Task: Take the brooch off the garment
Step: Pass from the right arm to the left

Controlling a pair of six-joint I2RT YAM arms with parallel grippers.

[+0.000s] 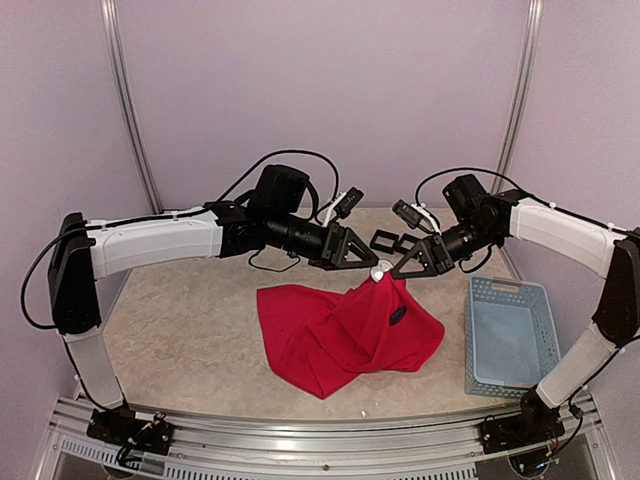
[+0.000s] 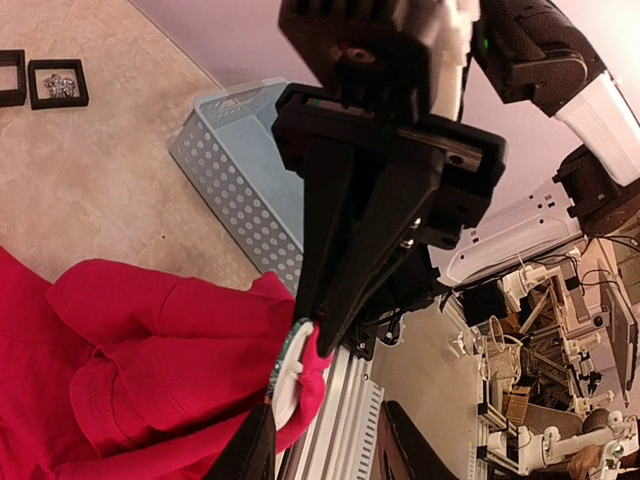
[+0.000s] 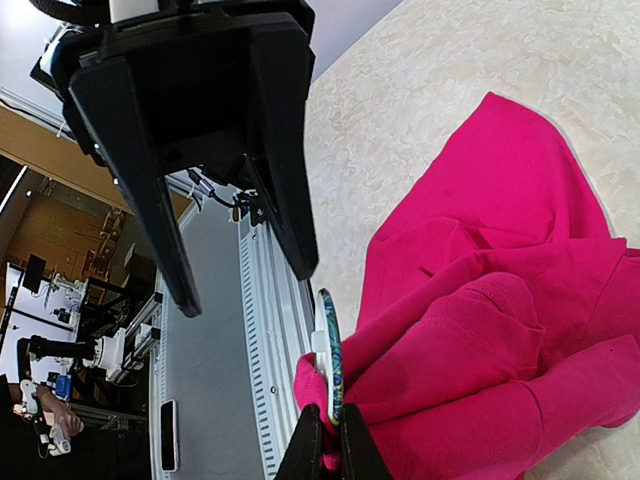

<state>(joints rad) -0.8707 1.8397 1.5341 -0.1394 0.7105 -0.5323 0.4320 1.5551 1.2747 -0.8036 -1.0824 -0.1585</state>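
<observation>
Draping in folds, bright red garment (image 1: 340, 335), peaked, pale round brooch (image 1: 383, 271) atop

Both arms come in from the sides and meet above the middle of the surface (image 1: 190, 320). The left arm (image 1: 150, 240) rises from its near-left base, bends at the elbow and runs level to the right. The left hand (image 1: 372, 262) tilts downward with its fingers (image 3: 280, 180) parted (a clear gap shows between them). The right arm (image 1: 560, 235) mirrors it from the near right. The right hand (image 1: 395, 272) angles down and left, fingers (image 2: 335, 230) pinched together on a raised fold of the garment (image 1: 340, 335). The two hands' tips sit just beside each other.
</observation>
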